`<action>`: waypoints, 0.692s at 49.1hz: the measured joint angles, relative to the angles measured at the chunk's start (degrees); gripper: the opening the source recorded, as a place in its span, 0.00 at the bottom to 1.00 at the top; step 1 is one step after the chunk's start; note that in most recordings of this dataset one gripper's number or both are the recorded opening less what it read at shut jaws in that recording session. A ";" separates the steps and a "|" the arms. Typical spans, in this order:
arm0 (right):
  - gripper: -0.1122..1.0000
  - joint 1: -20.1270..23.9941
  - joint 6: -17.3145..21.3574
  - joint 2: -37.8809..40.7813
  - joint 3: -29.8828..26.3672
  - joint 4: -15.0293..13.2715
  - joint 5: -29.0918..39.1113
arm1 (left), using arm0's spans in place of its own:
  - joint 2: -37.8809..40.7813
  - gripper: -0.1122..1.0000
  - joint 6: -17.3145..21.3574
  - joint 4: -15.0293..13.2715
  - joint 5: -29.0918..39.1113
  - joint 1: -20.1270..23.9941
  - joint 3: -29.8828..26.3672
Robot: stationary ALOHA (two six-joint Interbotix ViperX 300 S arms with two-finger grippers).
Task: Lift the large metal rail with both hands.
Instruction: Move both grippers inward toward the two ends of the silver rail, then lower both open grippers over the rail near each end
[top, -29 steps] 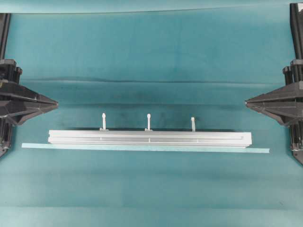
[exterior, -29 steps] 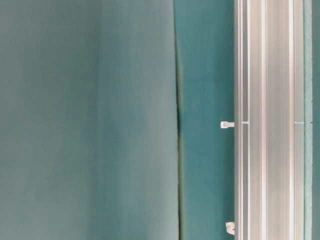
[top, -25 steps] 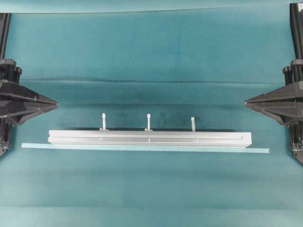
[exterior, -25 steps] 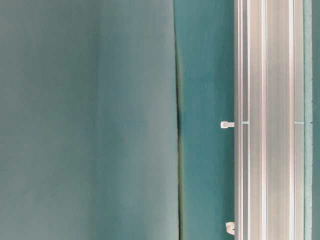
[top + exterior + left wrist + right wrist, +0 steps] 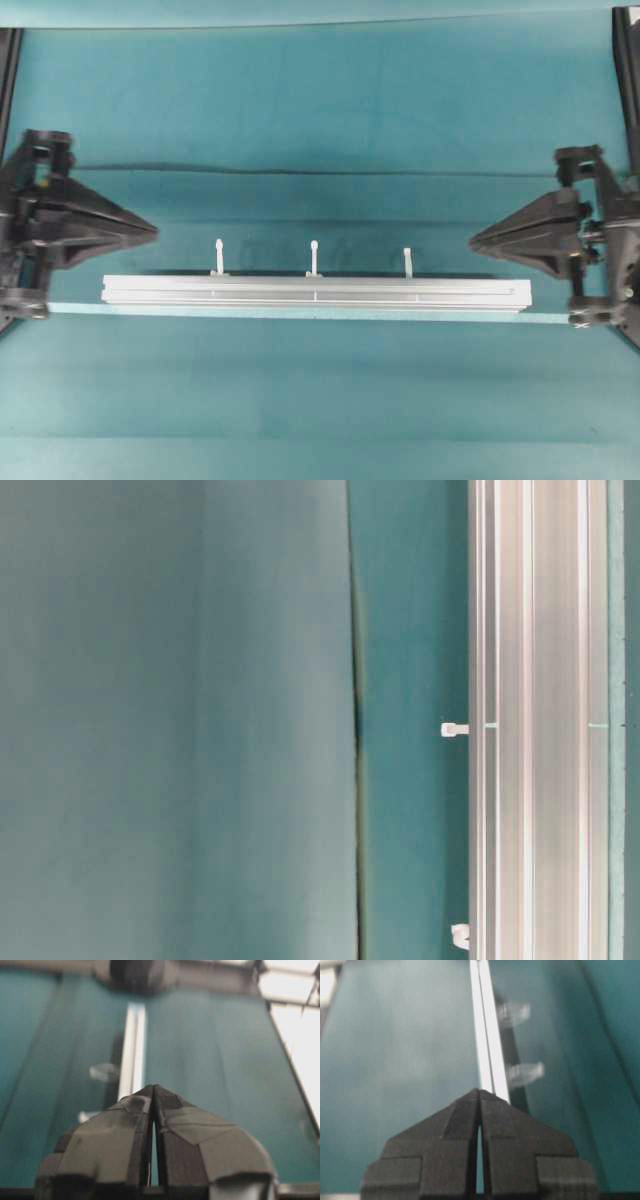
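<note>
A: Overhead view first. What lies on the teal cloth-covered table [image 5: 320,110]?

B: The large metal rail [image 5: 316,292], a long silver grooved aluminium bar, lies flat across the middle, running left to right. Three small white upright pegs [image 5: 314,257] stand along its far edge. A thin flat pale-teal strip [image 5: 545,318] lies against its near edge; its ends run under the grippers.

A: And the hands?

B: The left gripper [image 5: 150,231], black with a lattice-framed body, points inward from the left edge, its tip just inward of the rail's left end and beyond its far edge. The right gripper [image 5: 476,240] mirrors it from the right side, its tip near the rail's right end. Both taper to a closed point, clenched on nothing, and neither touches the rail.

A: Table-level view?

B: The rail [image 5: 535,720] runs top to bottom along the right side, with two pegs [image 5: 454,729] jutting left from it. A crease in the cloth [image 5: 355,720] runs parallel to it. No gripper shows.

A: Left wrist view?

B: The left gripper [image 5: 153,1091] has its black fingers [image 5: 120,1130] pressed together, empty. The rail [image 5: 132,1050] stretches away beyond the tip, blurred.

A: Right wrist view?

B: The same: the right gripper [image 5: 479,1092] is clenched with nothing between its fingers [image 5: 520,1135]. The rail [image 5: 487,1035] stretches away beyond it, with blurred pegs [image 5: 526,1074] to its right.
</note>
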 measured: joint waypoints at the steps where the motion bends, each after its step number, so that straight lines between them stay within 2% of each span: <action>1: 0.10 0.00 0.09 0.62 -0.62 0.09 1.67 | 0.62 0.10 -0.18 0.00 1.05 -0.09 -0.53; 14: 0.10 0.00 0.09 9.14 -8.09 0.09 16.96 | 7.29 0.10 0.53 0.18 13.62 -0.18 -7.65; 23: 0.10 -0.09 0.09 16.00 -14.24 0.00 27.33 | 13.71 0.10 0.88 0.44 25.31 -0.26 -12.30; 34: 0.10 -0.09 -1.14 23.91 -21.53 -1.32 37.97 | 20.65 0.10 3.78 0.53 37.71 -0.26 -16.79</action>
